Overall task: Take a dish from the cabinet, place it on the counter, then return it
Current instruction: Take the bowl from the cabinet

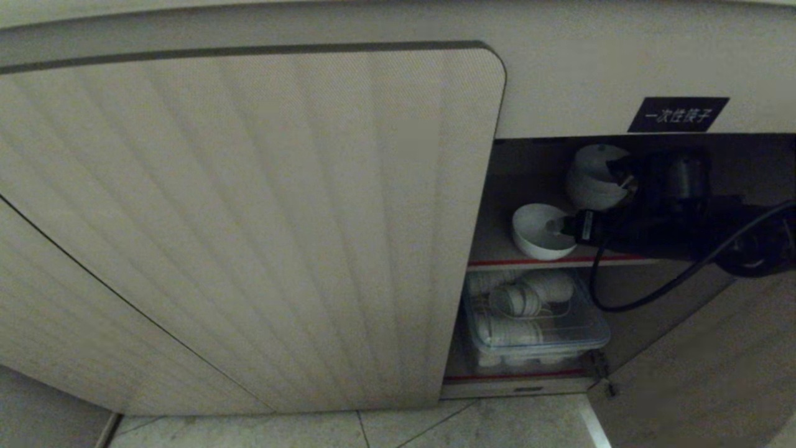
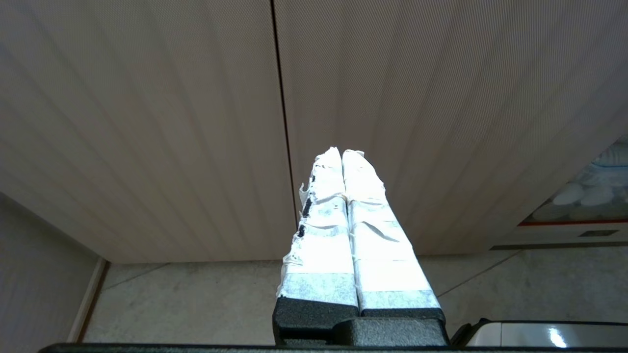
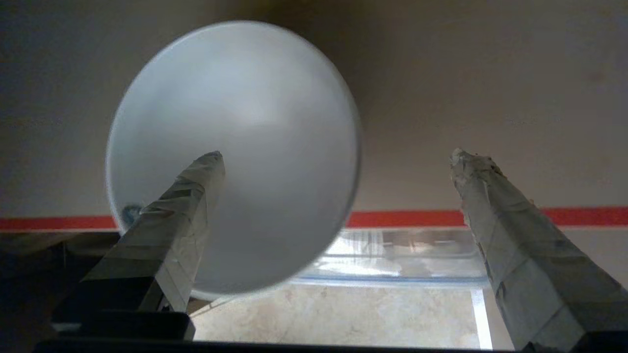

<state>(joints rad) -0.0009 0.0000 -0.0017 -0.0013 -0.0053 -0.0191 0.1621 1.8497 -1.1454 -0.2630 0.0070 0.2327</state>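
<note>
Head view showed my right gripper wide open inside the cabinet, holding nothing. The dish sat at the shelf's red front edge. I should move further in slowly, one finger inside it, then close on its rim.

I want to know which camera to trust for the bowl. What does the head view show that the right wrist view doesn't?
Head view only: the ribbed door, the black label, the stack of bowls and the right arm's cable.
Right wrist view only: the open right gripper with one finger in front of the dish.
Both: the dish, the red-edged shelf and the clear container below.
</note>
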